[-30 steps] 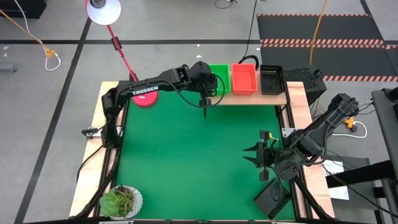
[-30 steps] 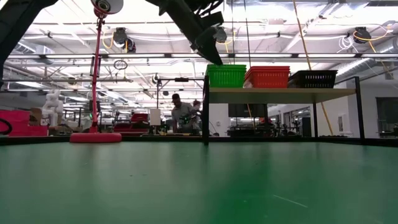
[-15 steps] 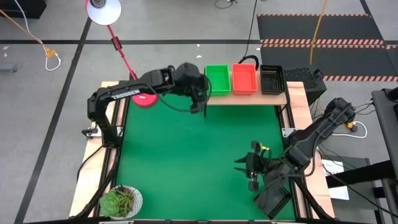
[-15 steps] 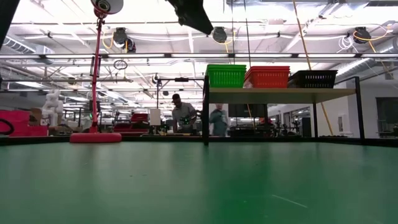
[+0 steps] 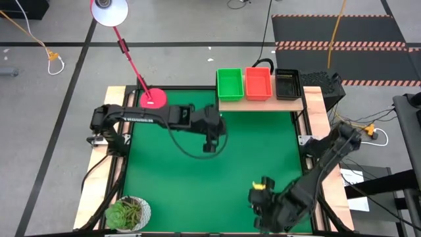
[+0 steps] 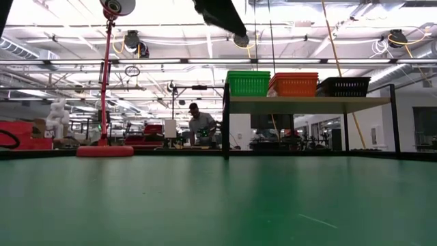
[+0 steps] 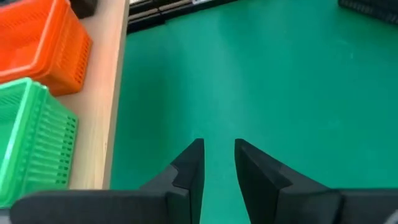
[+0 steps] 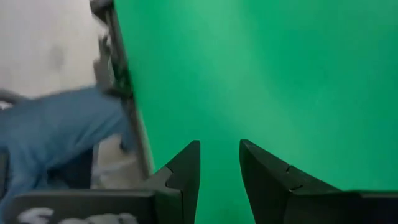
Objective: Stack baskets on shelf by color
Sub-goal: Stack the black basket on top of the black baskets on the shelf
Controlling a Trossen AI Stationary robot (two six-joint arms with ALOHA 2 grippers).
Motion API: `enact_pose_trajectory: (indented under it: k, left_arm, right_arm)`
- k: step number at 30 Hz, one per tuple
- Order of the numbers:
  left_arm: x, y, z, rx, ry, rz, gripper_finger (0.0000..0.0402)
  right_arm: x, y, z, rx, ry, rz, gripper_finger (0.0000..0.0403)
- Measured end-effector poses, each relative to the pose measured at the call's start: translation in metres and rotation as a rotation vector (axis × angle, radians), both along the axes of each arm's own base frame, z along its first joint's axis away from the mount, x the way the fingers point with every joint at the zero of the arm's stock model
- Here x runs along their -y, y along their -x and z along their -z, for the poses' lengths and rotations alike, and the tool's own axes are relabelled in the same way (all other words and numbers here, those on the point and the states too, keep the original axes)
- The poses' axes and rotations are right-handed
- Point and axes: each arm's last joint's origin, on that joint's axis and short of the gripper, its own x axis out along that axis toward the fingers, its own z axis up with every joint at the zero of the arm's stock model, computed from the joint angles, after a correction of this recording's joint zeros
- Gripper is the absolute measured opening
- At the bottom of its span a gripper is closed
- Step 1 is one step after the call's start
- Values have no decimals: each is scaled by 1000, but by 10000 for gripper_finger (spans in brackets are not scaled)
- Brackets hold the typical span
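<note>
Baskets sit in green [image 5: 229, 83], orange-red [image 5: 258, 83] and black [image 5: 287, 83] stacks on the shelf [image 5: 260, 104]. Left gripper [image 7: 217, 163] hangs over the desk [image 5: 197, 178], fingers slightly parted, empty; right gripper [image 8: 219, 165] likewise at the near edge. Judging it not done: a black basket still lies on the desk.

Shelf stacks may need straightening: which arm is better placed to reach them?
Left: the left claw hangs near the shelf; the right claw is far off, by the table's opposite edge.
</note>
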Motion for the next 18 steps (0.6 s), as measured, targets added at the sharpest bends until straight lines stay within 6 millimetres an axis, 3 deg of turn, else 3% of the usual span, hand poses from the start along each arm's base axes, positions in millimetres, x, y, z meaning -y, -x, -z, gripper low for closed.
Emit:
enact_pose_trajectory:
  k: [4, 9, 18]
  left_arm:
    - [18, 9, -12, 29, -5, 4, 90]
    - [27, 20, -11, 17, -5, 26, 90]
    - [5, 42, 10, 66, -6, -32, 90]
  right_arm:
    - [-30, 5, 5, -99, -64, 11, 107]
    - [-54, 19, 13, -170, -131, 31, 118]
    - [-68, 49, 22, -256, -84, -10, 170]
